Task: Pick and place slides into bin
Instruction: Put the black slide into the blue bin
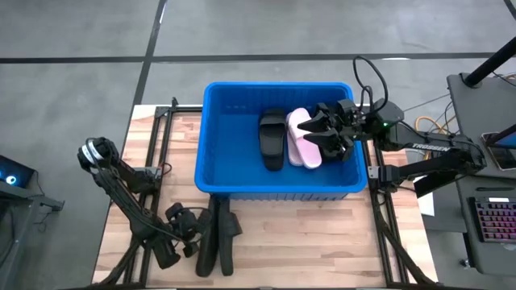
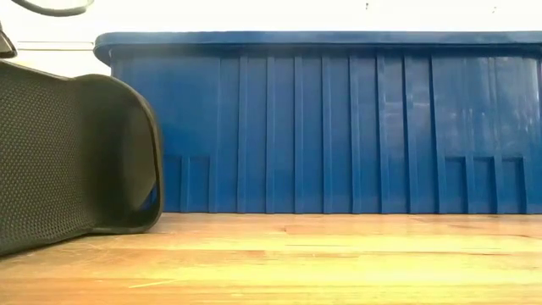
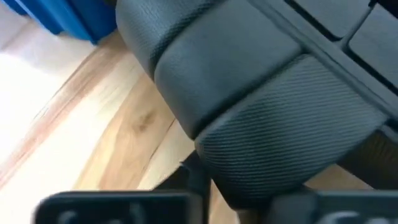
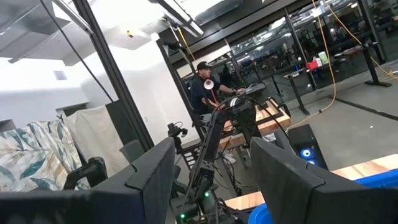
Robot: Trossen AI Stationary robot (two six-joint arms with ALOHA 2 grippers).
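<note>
Bright blue ribbed plastic bin (image 1: 211, 137); inside, one plain black foam slide (image 1: 272, 138) beside two pale pink foam slides (image 1: 303, 145). Black foam slides with fine woven-look texture (image 1: 216, 242) on pale honey-toned wooden tabletop with streaky grain (image 1: 306, 234).

Wooden table (image 1: 322, 234); perhaps 1 person (image 4: 202, 90) beyond.

The bin (image 2: 339, 127) is looking like smooth, ribbed blue plastic. The black slide (image 3: 249, 112) is showing bumpy foam. The worktop (image 2: 339, 263) is shining, smooth wood.
</note>
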